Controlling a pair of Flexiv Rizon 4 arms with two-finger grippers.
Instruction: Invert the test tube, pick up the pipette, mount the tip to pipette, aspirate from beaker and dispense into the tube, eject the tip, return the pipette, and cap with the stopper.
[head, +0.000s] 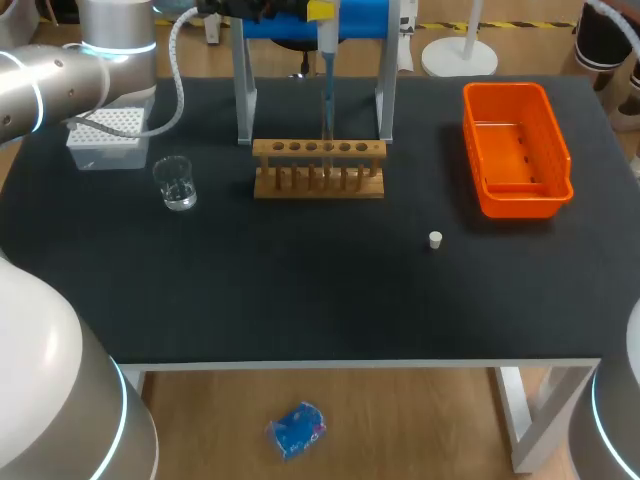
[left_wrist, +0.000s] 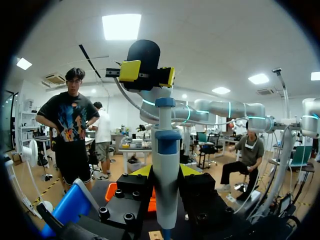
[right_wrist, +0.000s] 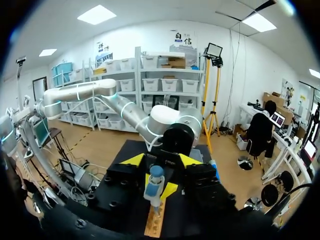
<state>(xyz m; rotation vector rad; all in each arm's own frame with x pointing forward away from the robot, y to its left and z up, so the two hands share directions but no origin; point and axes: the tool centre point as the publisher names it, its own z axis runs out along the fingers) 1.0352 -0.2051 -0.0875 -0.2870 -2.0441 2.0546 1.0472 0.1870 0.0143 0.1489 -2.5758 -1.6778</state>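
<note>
– Above the tube rack (head: 318, 168), what was recorded?
– A pipette (head: 327, 80) was found held upright over the rack's middle holes, its lower end reaching down to the rack. The left gripper (left_wrist: 166, 170) was seen closed on the pipette's body, with one yellow tip at each side of the barrel.
– And the right gripper (left_wrist: 148, 74)?
– It was noted just above the pipette's blue plunger top. Its yellow tips were set apart and nothing was held between them.
– What was logged around the rack?
– A glass beaker (head: 177, 183) was found to the rack's left, and a white tip box (head: 108, 140) further left and behind it. A small white stopper (head: 435, 239) was recorded lying in front of the rack and to its right, apart from it. An orange bin (head: 515, 150) was noted well to the rack's right, and a blue stand (head: 360, 25) directly behind the rack. Whether a tube stood under the pipette could not be told.
</note>
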